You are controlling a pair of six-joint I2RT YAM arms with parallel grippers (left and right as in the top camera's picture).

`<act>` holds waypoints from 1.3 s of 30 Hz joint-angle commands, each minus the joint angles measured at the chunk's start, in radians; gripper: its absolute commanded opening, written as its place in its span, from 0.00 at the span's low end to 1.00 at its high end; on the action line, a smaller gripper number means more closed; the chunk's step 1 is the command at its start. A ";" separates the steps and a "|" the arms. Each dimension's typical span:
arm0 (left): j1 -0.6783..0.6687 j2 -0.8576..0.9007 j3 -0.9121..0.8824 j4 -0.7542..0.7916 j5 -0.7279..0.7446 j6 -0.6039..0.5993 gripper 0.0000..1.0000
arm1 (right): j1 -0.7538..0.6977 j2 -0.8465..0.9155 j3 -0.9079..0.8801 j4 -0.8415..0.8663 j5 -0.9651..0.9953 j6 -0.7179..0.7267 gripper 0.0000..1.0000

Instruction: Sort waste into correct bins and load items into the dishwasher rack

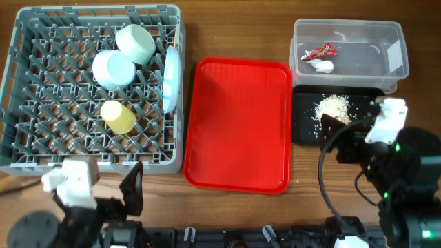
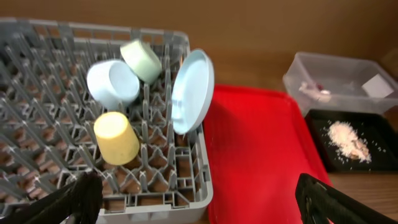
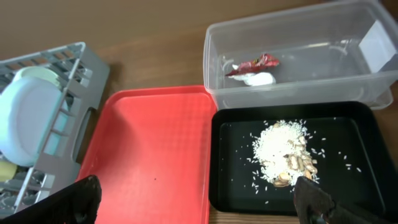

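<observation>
Black-fingered left tool (image 2: 199, 208) and right tool (image 3: 196, 205), both spread wide and empty. Ahead of the left: dishwasher rack (image 2: 155, 34) holding plate (image 2: 193, 90), bowls (image 2: 112, 84) and cup (image 2: 115, 138). Ahead of the right, the nearer arm: black tray (image 3: 360, 143) with scraps (image 3: 280, 149), and clear tub (image 3: 311, 37) with wrapper (image 3: 252, 65) and tissue (image 3: 258, 79). No fork or chopstick in view.

A large red rectangular plastic tray (image 1: 238, 124) with rounded corners and a raised rim lay flat on the brown wooden table (image 1: 234, 34) — roughly mid-table, its longer sides running front to back.
</observation>
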 commanded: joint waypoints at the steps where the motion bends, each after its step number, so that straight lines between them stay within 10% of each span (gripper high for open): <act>1: -0.005 -0.053 -0.018 0.003 0.009 0.023 1.00 | 0.000 -0.016 -0.013 -0.005 0.024 0.008 1.00; 29: -0.005 -0.058 -0.018 -0.221 0.009 0.023 1.00 | -0.001 0.071 -0.029 0.009 0.060 0.001 1.00; 39: -0.005 -0.058 -0.018 -0.221 0.009 0.023 1.00 | 0.049 -0.262 -0.402 0.528 0.036 -0.079 1.00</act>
